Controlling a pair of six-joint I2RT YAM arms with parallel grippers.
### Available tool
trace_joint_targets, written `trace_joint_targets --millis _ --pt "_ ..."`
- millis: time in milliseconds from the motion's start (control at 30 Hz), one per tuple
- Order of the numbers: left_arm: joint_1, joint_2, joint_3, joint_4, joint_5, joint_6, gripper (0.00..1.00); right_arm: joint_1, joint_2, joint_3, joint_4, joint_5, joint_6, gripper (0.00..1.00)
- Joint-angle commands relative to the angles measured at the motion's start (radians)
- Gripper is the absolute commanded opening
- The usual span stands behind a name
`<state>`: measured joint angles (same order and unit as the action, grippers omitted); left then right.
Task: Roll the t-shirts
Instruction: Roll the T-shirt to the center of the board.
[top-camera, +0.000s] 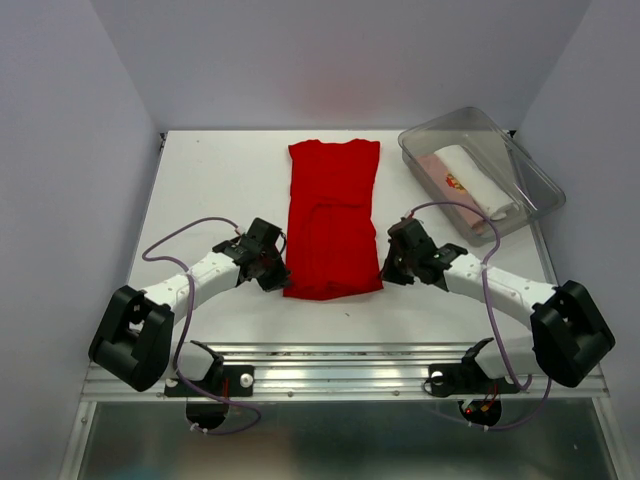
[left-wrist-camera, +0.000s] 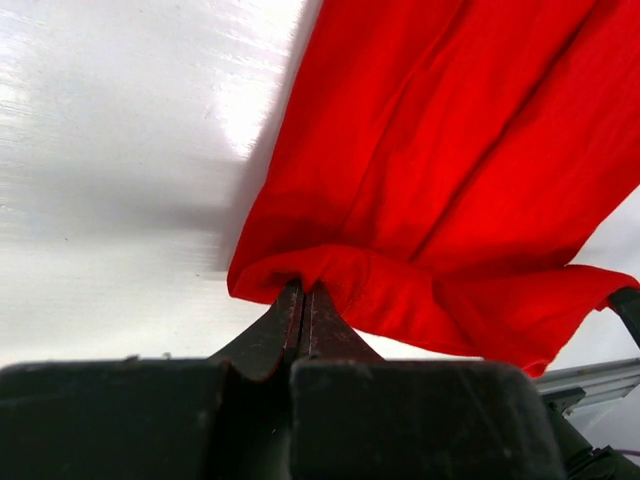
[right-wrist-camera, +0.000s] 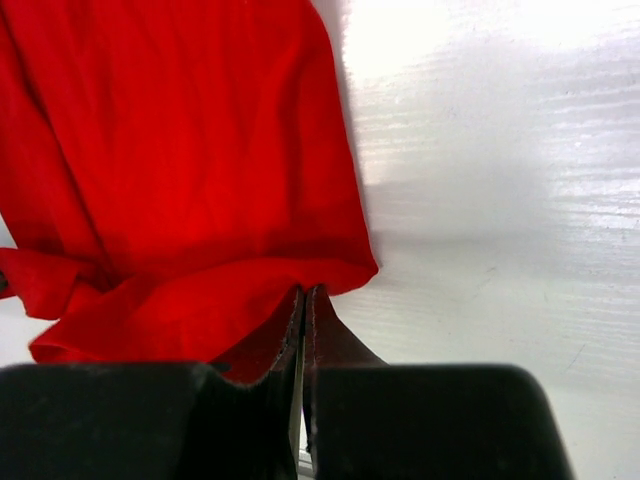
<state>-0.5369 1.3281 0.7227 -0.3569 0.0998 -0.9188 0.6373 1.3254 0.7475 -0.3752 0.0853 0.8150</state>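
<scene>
Near hem of red t-shirt (top-camera: 333, 215) pinched at both corners
left gripper (left-wrist-camera: 303, 297) and right gripper (right-wrist-camera: 303, 297) each closed tight on a corner, cloth flat ahead of the tips, likely to start an even roll

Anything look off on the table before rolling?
Nothing stands out. The red shirt lies folded in a strip, left gripper and right gripper shut on its near corners; a rolled shirt sits in the tub.
</scene>
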Motion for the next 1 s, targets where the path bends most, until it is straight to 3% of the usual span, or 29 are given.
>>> trace_joint_targets --millis 0,467,567,600,667,700,767,800,833,900,967 --pt "-0.003 -0.018 0.027 0.012 -0.058 -0.025 0.00 0.010 0.024 0.055 0.016 0.073 -0.019 0.03" --pt "-0.003 0.031 0.041 0.050 -0.083 -0.002 0.00 0.010 0.098 0.121 0.022 0.105 -0.048 0.14" --pt "-0.003 0.037 0.053 0.056 -0.087 0.006 0.00 0.010 0.109 0.142 0.022 0.129 -0.057 0.30" --pt "-0.003 0.039 0.055 0.058 -0.089 0.012 0.03 0.010 0.112 0.150 0.022 0.134 -0.060 0.42" --pt "-0.003 0.037 0.069 0.062 -0.089 0.024 0.07 0.010 0.116 0.170 0.021 0.137 -0.068 0.50" --pt "-0.003 0.033 0.076 0.056 -0.113 0.038 0.11 0.010 0.117 0.174 0.021 0.136 -0.071 0.54" --pt "-0.003 0.010 0.098 0.041 -0.147 0.044 0.30 0.010 0.107 0.182 0.022 0.134 -0.076 0.56" --pt "-0.005 -0.003 0.103 0.035 -0.169 0.046 0.40 0.010 0.098 0.182 0.021 0.131 -0.076 0.56" --pt "-0.003 -0.029 0.110 0.032 -0.178 0.054 0.59 0.010 0.080 0.181 0.021 0.125 -0.077 0.56" --pt "-0.003 -0.062 0.124 0.012 -0.221 0.064 0.74 0.010 0.048 0.173 0.019 0.099 -0.083 0.56" --pt "-0.005 -0.082 0.145 -0.023 -0.271 0.072 0.75 0.010 0.028 0.161 0.019 0.070 -0.083 0.55"
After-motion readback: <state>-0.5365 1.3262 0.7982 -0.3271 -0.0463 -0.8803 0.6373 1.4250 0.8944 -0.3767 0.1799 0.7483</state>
